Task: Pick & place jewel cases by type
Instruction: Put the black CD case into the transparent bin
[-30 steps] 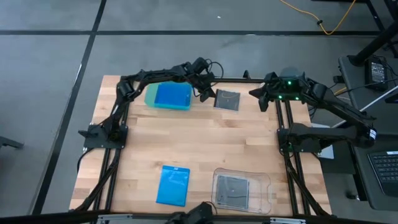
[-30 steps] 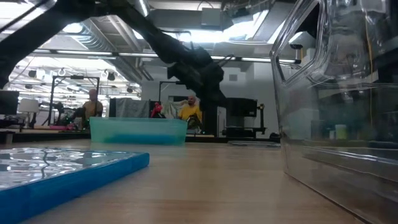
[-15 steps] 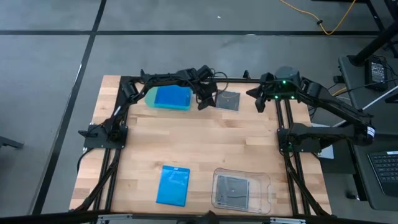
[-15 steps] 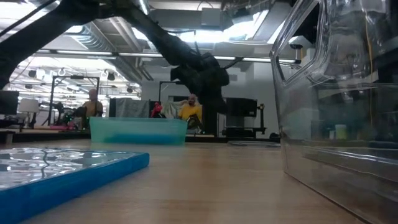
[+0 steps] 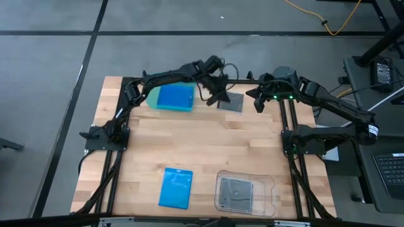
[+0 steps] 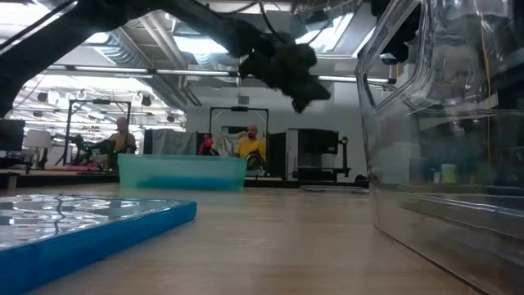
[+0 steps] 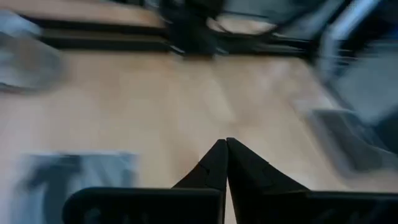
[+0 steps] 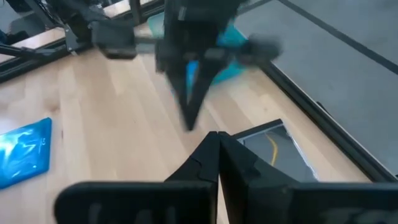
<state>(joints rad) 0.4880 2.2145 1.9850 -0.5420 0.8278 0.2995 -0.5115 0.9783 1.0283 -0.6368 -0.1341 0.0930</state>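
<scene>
Two arms lean over the far edge of the butcher-block table (image 5: 208,151) when you look straight down. The left gripper (image 5: 221,98) hangs with its fingers pressed together and nothing in them, right over a dark square jewel case (image 5: 232,103) lying flat on the wood. Just beside that, a teal tray (image 5: 151,99) holds a blue case (image 5: 174,98). The right gripper (image 5: 257,104) waits near the same edge, likewise closed and empty. Along the near edge lie a loose blue jewel case (image 5: 175,187) and a clear tray (image 5: 268,192) with a grey case (image 5: 236,192) inside.

From table height, the left gripper (image 6: 301,97) hangs well above the wood, past the teal tray (image 6: 182,173); the near blue case (image 6: 90,225) looms at one side and the clear tray's wall (image 6: 434,131) at the other. Beyond is a workshop under strip lights, with people at benches.

The left wrist camera shows pinched fingers (image 7: 214,165) above blurred wood and the grey case (image 7: 68,177).

The right wrist camera shows shut fingertips (image 8: 211,152), the left gripper (image 8: 189,121) ahead, and the dark case (image 8: 280,149) by the table rail.

These cases look light, rigid, slick and crack-prone; lying flat, I'd say they want a pinch across opposite edges.
</scene>
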